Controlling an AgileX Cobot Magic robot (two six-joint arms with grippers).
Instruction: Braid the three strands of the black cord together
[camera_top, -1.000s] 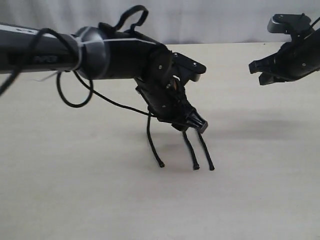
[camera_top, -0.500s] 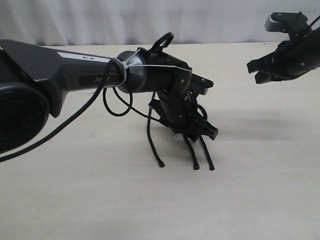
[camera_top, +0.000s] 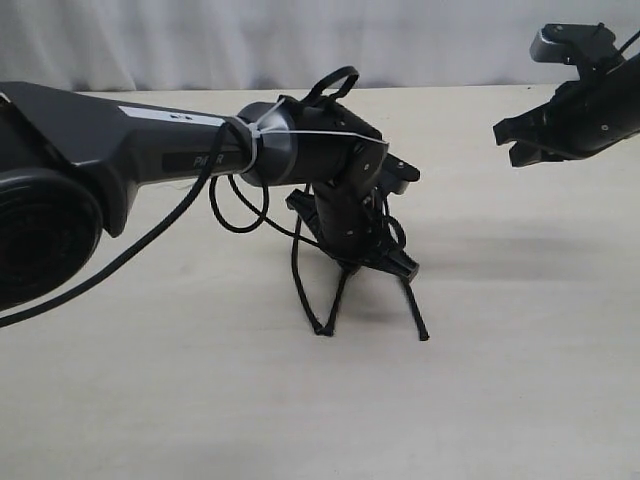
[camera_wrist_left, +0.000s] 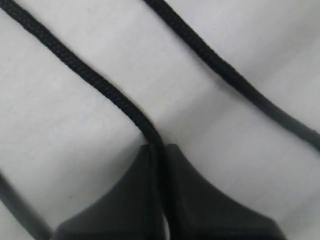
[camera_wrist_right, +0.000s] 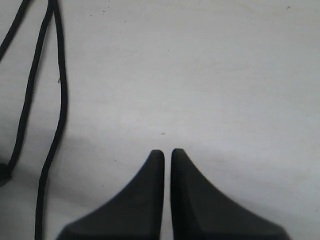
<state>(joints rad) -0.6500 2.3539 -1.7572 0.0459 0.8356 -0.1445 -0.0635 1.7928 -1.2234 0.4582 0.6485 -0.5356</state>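
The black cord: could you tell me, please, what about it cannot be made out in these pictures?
- Exterior view: the black cord's joined end is hidden behind the left arm.
- Left wrist view: the pinched strand vanishes into the shut left gripper; its tip is out of frame.
- Right wrist view: two strands run off the picture's edges; no tips show.

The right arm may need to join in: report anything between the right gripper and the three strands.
Only bare table lies between the right gripper and the three strands. The left gripper sits over them, jaws shut on one strand.
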